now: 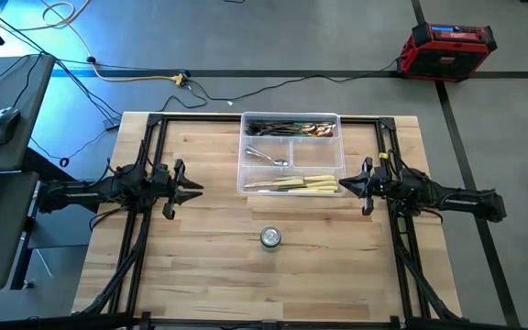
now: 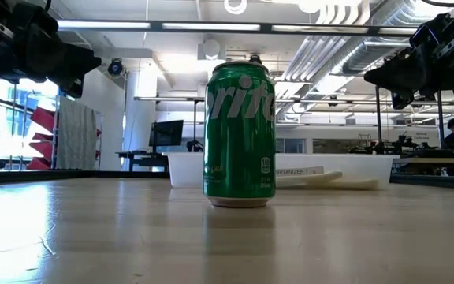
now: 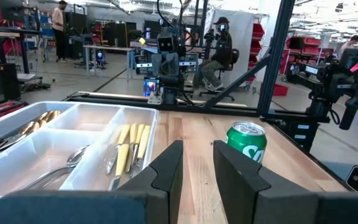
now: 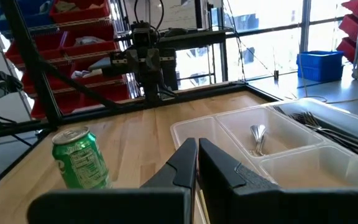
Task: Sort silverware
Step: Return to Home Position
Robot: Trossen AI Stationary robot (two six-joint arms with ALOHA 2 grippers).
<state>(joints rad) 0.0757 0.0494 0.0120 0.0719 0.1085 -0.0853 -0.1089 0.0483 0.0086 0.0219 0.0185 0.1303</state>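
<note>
As the silverware [image 1: 291, 128] lies inside the clear divided tray [image 1: 242, 172] by the far edge of the bench [image 1: 200, 275], the left pincer [image 1: 198, 189], slightly spread, hangs well clear of its rim and the right pincer [image 1: 341, 184], pressed together, just beside it.

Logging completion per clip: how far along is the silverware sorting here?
It looks essentially finished. Done: dark forks, gold-ended pieces, spoons and cream-handled knives lie in compartments of the tray. In hand: nothing; the left end effector and right end effector sit empty either side of the tray. Left: no loose utensil shows outside it, only a green can.
</note>
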